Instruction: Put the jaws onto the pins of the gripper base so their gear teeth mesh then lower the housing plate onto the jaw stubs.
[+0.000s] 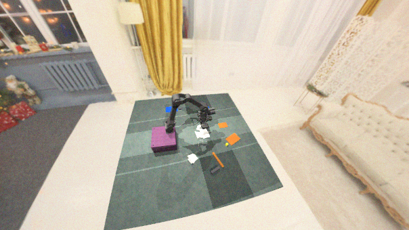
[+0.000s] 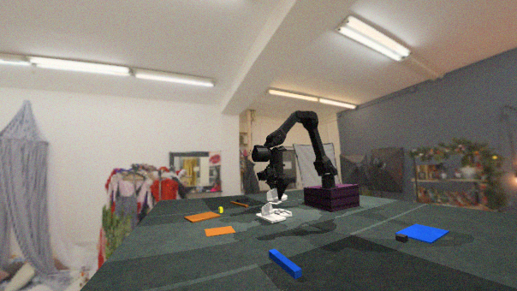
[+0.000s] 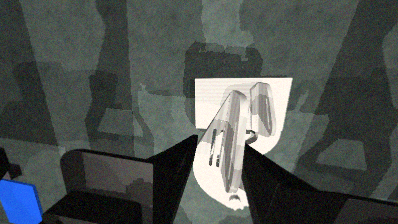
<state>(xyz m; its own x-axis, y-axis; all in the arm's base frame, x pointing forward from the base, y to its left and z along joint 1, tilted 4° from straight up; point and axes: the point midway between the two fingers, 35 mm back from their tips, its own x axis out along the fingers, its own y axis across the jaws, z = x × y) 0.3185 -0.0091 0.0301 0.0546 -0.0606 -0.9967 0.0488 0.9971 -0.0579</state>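
Note:
The white gripper base (image 1: 204, 135) (image 2: 269, 218) (image 3: 212, 95) lies flat on the table. One white jaw (image 3: 262, 109) stands on its right part in the wrist view; whether it is fully seated I cannot tell. My gripper (image 1: 204, 126) (image 2: 280, 193) (image 3: 217, 143) is shut on the other white jaw (image 2: 273, 196) (image 3: 233, 150), held upright a little above the base. The held jaw hides part of the base, and the gear teeth are not clear. A white piece (image 1: 192, 158), apparently the housing plate, lies apart nearer the front in the top view.
The arm stands on a purple block (image 1: 164, 136) (image 2: 329, 198). Orange plates (image 1: 233, 139) (image 2: 220, 231), a yellow ball (image 1: 227, 144), an orange bar (image 1: 218, 159) and a dark cylinder (image 1: 214, 170) lie around. A blue plate (image 2: 423, 233), black block (image 2: 401, 238) and blue bar (image 2: 285, 264) also lie there.

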